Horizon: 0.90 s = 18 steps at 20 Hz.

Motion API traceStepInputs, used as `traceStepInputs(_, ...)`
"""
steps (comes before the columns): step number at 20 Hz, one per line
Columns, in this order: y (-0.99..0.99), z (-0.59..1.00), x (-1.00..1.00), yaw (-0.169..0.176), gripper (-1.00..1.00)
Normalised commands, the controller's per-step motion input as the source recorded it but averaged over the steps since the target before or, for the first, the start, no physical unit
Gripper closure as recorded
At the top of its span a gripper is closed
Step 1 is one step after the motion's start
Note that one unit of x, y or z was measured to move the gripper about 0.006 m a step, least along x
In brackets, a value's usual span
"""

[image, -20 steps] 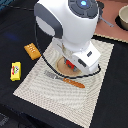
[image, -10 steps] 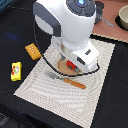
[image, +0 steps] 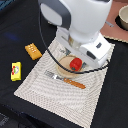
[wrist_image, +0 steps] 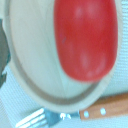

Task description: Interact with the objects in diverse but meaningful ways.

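Note:
A red tomato [image: 75, 64] lies on a round wooden plate [image: 62, 70] in the middle of a woven placemat [image: 60, 102]. My gripper [image: 80, 53] hangs directly over the tomato, and its fingertips show below the arm's white body. The wrist view is filled by the tomato [wrist_image: 87, 40] on the plate [wrist_image: 30, 60], with one finger showing at the left edge. An orange dotted bread block [image: 33, 51] lies off the mat toward the exterior view's left. A flat yellow packet [image: 16, 70] is farther left. The sausage is out of view.
A fork with a wooden handle [image: 67, 80] lies on the mat just in front of the plate, and it also shows in the wrist view [wrist_image: 80, 114]. A cream pot [image: 122, 17] stands at the far right on a brown board. The tabletop is dark.
The arm has shifted slightly toward the exterior view's right above the plate. My gripper has opened and released the tomato onto the plate. The fork, bread block and packet have stayed in place.

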Motion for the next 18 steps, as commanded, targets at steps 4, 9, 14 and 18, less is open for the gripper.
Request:
traceStepInputs(4, 0.47, 0.47, -0.93, 0.081, -1.0)
traceStepInputs(9, 0.31, -0.04, -0.97, 0.037, -1.0)
traceStepInputs(14, 0.15, -0.16, -1.0, 0.011, -1.0)
traceStepInputs(18, 0.05, -0.12, -1.0, 0.0, -1.0)
